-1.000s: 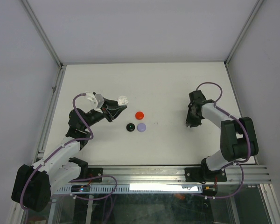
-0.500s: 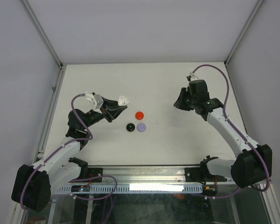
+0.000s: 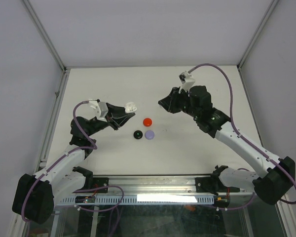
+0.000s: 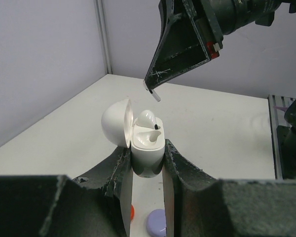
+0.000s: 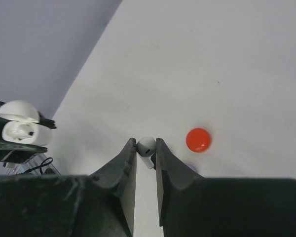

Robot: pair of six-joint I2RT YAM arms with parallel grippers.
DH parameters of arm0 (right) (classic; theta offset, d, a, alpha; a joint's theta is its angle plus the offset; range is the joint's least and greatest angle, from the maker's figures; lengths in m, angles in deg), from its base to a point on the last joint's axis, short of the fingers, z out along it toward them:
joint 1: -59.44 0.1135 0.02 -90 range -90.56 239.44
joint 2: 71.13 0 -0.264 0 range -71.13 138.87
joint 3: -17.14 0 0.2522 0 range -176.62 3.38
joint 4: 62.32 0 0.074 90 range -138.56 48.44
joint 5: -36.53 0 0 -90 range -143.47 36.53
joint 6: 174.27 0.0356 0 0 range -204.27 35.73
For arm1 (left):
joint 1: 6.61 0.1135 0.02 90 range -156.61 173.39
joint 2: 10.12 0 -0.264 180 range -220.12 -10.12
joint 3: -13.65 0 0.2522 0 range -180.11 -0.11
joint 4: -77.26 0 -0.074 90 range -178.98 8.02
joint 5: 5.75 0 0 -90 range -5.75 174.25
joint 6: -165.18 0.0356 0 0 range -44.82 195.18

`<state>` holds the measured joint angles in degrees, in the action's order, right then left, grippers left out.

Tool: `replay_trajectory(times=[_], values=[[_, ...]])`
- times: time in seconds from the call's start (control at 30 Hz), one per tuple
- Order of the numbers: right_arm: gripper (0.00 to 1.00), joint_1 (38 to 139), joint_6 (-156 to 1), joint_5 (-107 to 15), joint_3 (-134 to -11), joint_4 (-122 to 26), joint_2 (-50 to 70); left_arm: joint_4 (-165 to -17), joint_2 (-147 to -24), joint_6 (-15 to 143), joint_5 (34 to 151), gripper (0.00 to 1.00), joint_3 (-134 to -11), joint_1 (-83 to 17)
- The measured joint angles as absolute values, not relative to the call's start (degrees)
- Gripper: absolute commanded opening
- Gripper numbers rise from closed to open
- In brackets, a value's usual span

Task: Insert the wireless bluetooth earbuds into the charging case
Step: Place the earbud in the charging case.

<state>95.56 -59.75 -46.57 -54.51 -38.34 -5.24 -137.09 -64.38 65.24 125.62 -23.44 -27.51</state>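
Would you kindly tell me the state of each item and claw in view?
charging case: lid open, one socket empty
seated earbud: in the other socket
white earbud: pinched, off the table
left claw: shut on charging case
right claw: shut on white earbud
red round case: closed, lying flat
black round case: closed, lying flat
lavender round case: closed, lying flat

A matte white rectangular table top (image 3: 187,153) is seen from above, boxed in on 3 sides by plain pale grey wall panels (image 3: 148,29). Slim silver aluminium corner posts (image 3: 44,34) are set at both back corners. A ribbed silver aluminium rail (image 3: 153,183) is fixed across the near edge, w/ a bright white light strip (image 3: 165,198) mounted just below it. Lighting is even & soft; only faint shadows are cast.
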Motion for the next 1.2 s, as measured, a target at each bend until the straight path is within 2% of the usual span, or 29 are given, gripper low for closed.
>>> replay_trajectory(times=[0.57, 1.2], values=[[0.14, 110.2, -64.5, -45.8, -54.6, -57.1, -6.6, -139.2, -64.4, 65.2, 128.1, 0.03, -23.4, -27.5], [0.14, 115.1, -67.3, -44.2, -52.3, -71.4, -2.7, -139.6, -64.4, 64.3, 128.3, 0.04, -23.4, -27.5]])
